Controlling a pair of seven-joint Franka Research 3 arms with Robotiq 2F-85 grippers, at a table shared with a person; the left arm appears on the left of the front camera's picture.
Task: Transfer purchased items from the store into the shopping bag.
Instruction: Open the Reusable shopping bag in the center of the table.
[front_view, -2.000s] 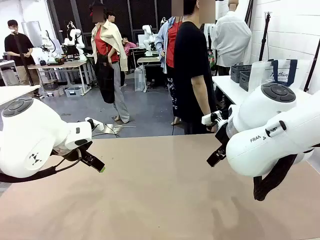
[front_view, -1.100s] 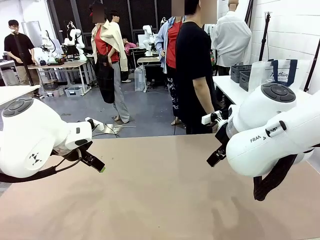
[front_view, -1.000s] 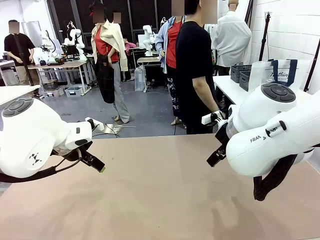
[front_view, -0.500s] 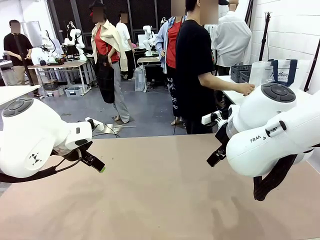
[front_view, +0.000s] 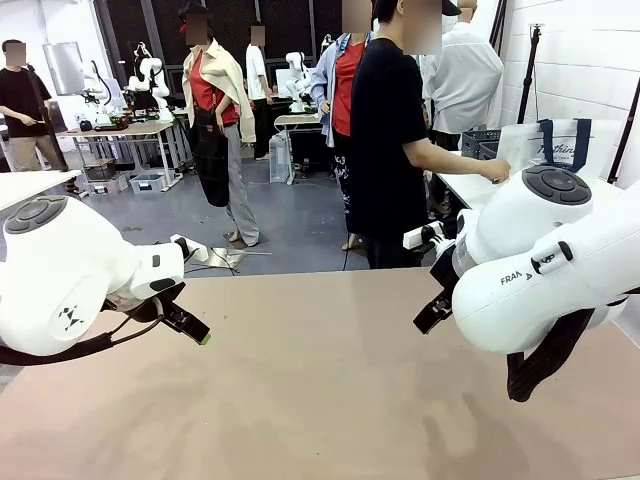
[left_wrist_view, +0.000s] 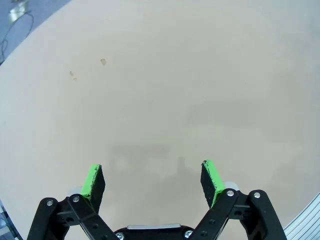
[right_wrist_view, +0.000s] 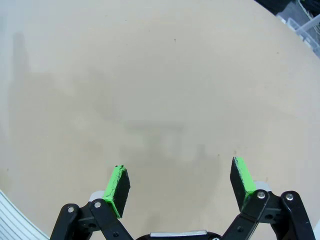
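Observation:
My left gripper (left_wrist_view: 152, 175) stands open over bare tan tabletop, nothing between its green pads; in the front view it (front_view: 192, 326) hangs at the table's left. My right gripper (right_wrist_view: 180, 182) is open too and holds nothing, at the right (front_view: 430, 314). The shopping bag (front_view: 562, 146), translucent white with navy handles, stands on a white side table at the far right. Beside it sits the store (front_view: 477, 143), a dark grey basket. A person in black reaches a hand (front_view: 495, 173) toward them. The purchased items are out of view.
The tan table (front_view: 320, 400) spreads between both arms. The white side table (front_view: 462, 185) lies behind my right arm. Other people and tables stand farther back in the room.
The person in black has turned and stretched an arm out to the side table near the basket and bag. Neither arm has moved.

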